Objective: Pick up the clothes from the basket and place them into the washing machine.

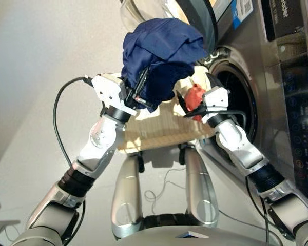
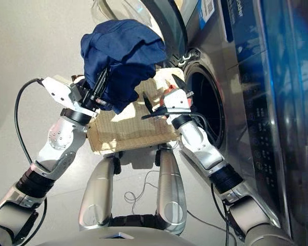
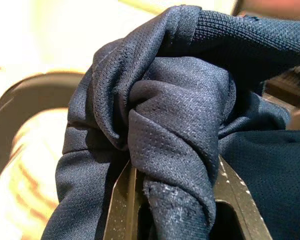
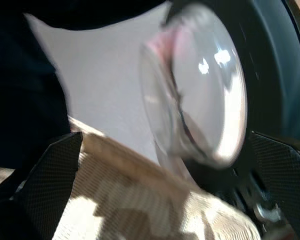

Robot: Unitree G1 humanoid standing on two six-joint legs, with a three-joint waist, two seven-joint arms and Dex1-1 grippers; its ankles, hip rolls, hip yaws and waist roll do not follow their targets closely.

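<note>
Holding navy garment (image 1: 161, 56) aloft, left gripper (image 1: 138, 92) is clamped on it above basket (image 2: 131, 130). Right gripper (image 2: 154, 110) spread, empty. Coral one (image 1: 195, 95) left; washing machine (image 2: 205, 102) door open.

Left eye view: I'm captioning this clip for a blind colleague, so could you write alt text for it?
The robot's left tool holds a bunched navy blue garment up above a cream wicker basket, beside the open drum mouth of a dark grey washing machine. The right tool hangs open over the basket, with a coral red garment behind it.
</note>
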